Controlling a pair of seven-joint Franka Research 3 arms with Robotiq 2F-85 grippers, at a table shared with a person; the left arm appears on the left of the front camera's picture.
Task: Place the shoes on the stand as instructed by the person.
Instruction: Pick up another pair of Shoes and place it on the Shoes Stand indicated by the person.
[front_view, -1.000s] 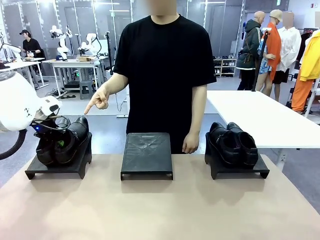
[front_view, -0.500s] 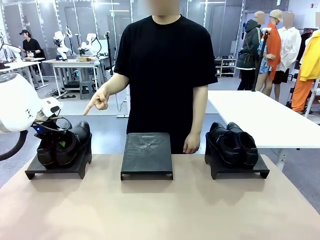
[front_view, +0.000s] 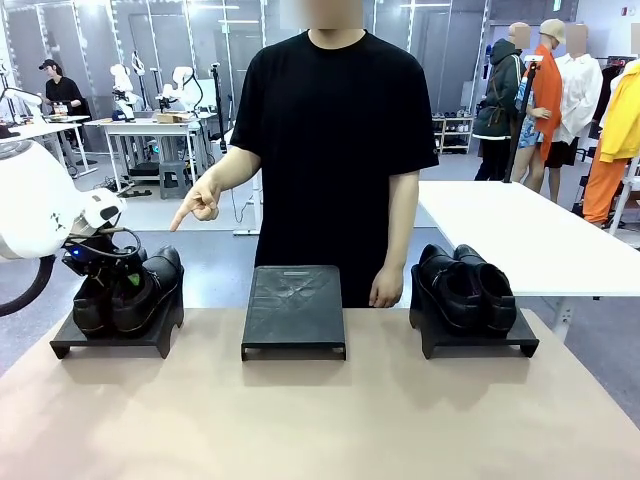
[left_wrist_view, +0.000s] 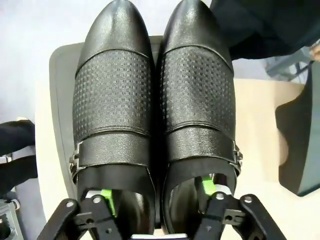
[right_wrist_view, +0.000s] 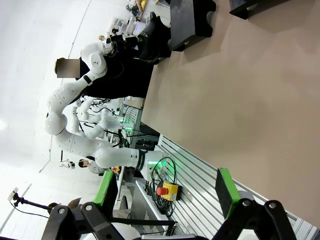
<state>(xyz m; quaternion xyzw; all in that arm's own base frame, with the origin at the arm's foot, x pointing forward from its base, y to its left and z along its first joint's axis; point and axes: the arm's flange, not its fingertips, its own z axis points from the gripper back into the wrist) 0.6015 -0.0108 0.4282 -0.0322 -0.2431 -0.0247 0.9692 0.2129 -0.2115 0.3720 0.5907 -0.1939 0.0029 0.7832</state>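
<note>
Left arm (front_view: 35, 210) drawn back a touch toward 9 o'clock since a second ago, wrist slightly higher. Left pair of shoes (front_view: 128, 290), tilted up off the stand then, now sitting flat on the left stand (front_view: 110, 335) at 9 o'clock on the table (front_view: 320, 410). Left gripper (left_wrist_view: 159, 192) spread wide, one green finger (left_wrist_view: 106, 197) down inside each shoe, jaws clamping nothing. Person (front_view: 335, 150) at 12 o'clock, pointing hand (front_view: 200, 200) unchanged, aimed at that left stand. Middle stand (front_view: 294, 310) bare, just ahead of the person. Right pair of shoes (front_view: 466, 287) on the right stand (front_view: 478, 340) at 3 o'clock. Right gripper (right_wrist_view: 167, 197) spread apart over the table's near edge, holding nothing.
</note>
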